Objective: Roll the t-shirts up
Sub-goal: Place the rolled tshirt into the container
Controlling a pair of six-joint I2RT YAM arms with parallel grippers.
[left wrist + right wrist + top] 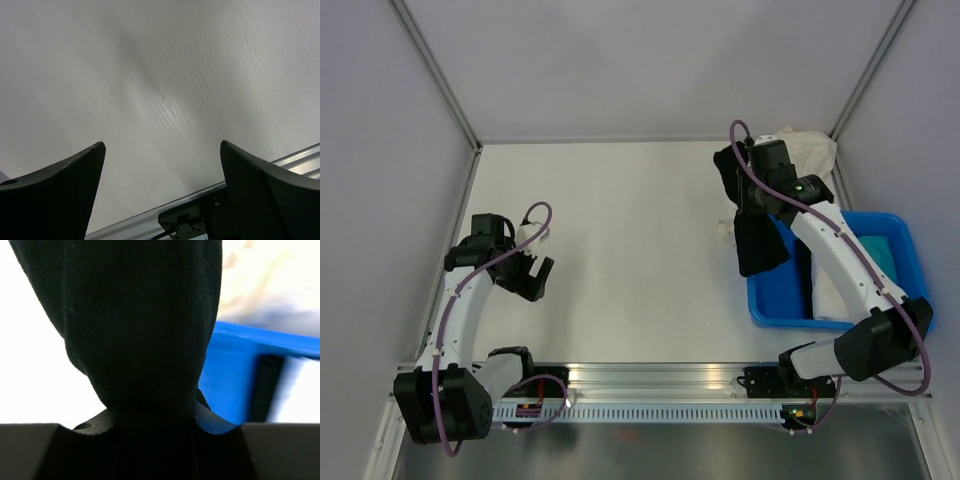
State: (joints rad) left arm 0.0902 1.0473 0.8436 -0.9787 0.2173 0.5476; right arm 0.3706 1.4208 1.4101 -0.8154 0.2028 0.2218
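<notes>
My right hand (152,427) is clamping the black t-shirt (140,315) over the blue tub's (910,245) left edge. I am judging this the fetching step. My left hand (162,195) is hanging with its fingers apart - spreading the shirt flat is coming next.

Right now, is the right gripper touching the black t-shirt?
Touching. The right wrist view shows the black t-shirt pinched in the right gripper, cloth bunching out of its grip.

The left arm (458,308) and right arm (840,260) are built alike: white tube-like links between black joint housings, with black bases at the bottom of the frame. A purple cable (733,135) loops along each. A small green light (799,187) glows near the right wrist. The jaws are matte black and finely textured.
</notes>
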